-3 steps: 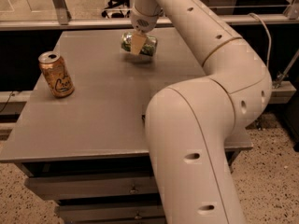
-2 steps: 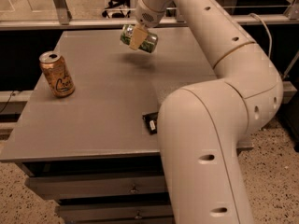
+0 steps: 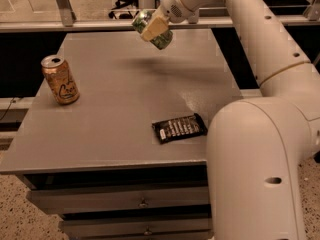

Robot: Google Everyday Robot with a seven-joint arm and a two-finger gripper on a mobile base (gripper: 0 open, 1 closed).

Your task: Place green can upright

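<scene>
Well to the left of the pincer and lower, on the flat grey metal table (image 3: 115, 94), the orange-gold aluminium can with script lettering (image 3: 60, 80) stands upright, exactly where it was a second ago. The pale two-finger pincer (image 3: 154, 30) is closed on the small green can with a mottled green-and-white label and silver ends (image 3: 163, 40). What has just changed is height. A second ago the green can already hung low over the far part of the tabletop in this grip, and now it hangs higher, well clear of the surface over the table's far edge, with only its soft shadow on the grey directly beneath. It is tilted, one silver end up and to the left, so the lift looks done but the righting is not. I judge the wrist still has to turn the can vertical before lowering it. Below the pincer, a little to its right and nearer the camera, a flat black foil wrapper with pale print (image 3: 179, 128) lies on the table. It was mostly hidden behind the arm before and now shows whole. Right of the pincer, the bulky white robot arm (image 3: 260, 44) has swung outward and higher.
</scene>
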